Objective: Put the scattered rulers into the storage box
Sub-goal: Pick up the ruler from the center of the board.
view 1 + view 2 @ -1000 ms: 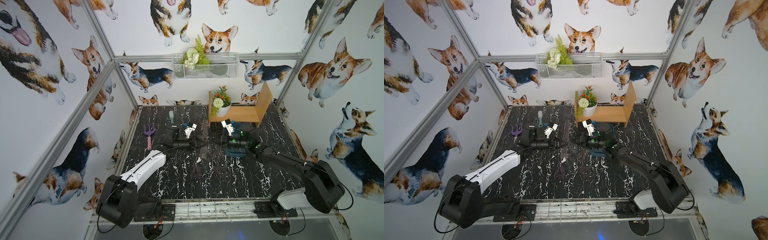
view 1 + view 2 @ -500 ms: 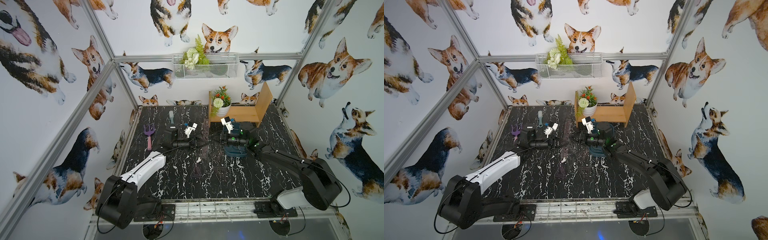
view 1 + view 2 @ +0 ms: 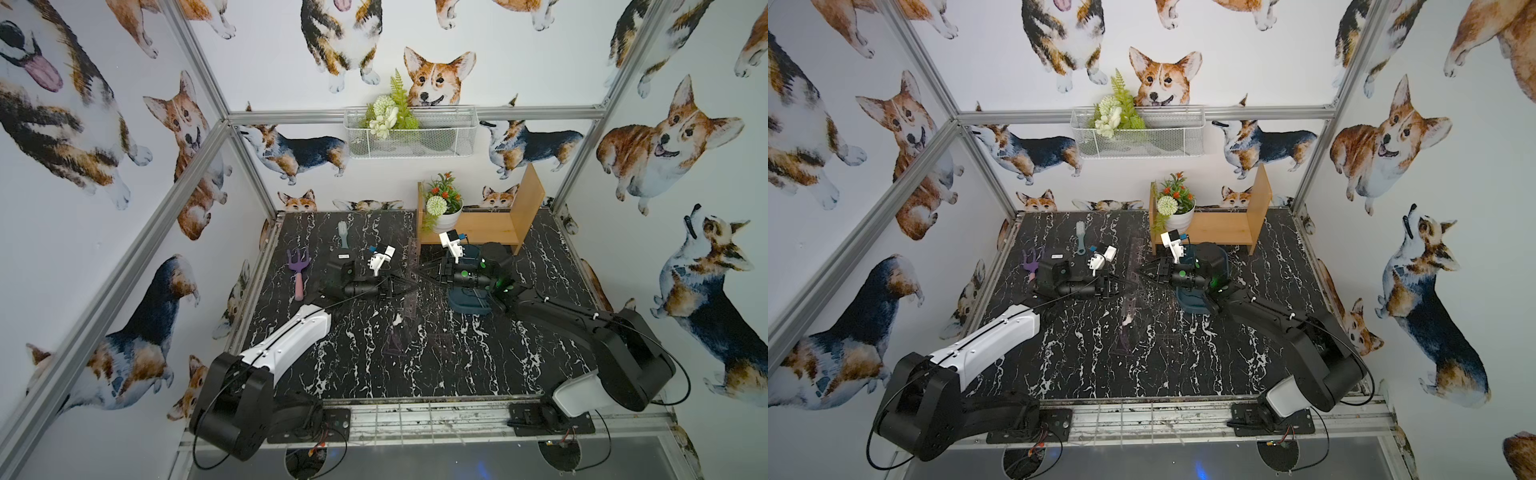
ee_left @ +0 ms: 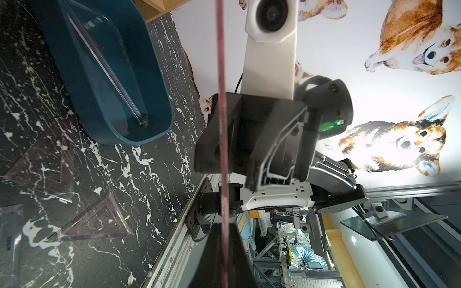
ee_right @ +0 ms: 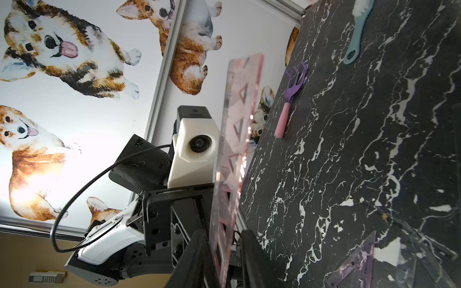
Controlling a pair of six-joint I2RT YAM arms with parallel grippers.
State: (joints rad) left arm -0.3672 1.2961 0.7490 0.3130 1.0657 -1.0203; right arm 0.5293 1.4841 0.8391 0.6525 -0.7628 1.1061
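Note:
A long pink-tinted straight ruler (image 4: 221,62) stands on edge above the table's middle, with my left gripper (image 4: 224,251) shut on it. My right gripper (image 5: 224,259) faces the left one and straddles the same ruler (image 5: 239,119). One finger is against the ruler and the other stands a little off it. In both top views the two grippers meet tip to tip at the ruler (image 3: 410,306). The teal storage box (image 3: 469,303) sits under the right arm and holds a clear ruler (image 4: 107,72). Purple set squares (image 3: 395,340) (image 4: 99,219) lie flat on the table.
A purple-and-pink toy fork (image 3: 298,272) and a pale blue brush (image 3: 343,235) lie at the back left. A wooden shelf (image 3: 490,228) with a potted plant (image 3: 442,208) stands behind the box. A wire basket (image 3: 411,137) hangs on the back wall.
The right gripper's jaws have narrowed around the long ruler. The left gripper has kept its hold and barely moved.

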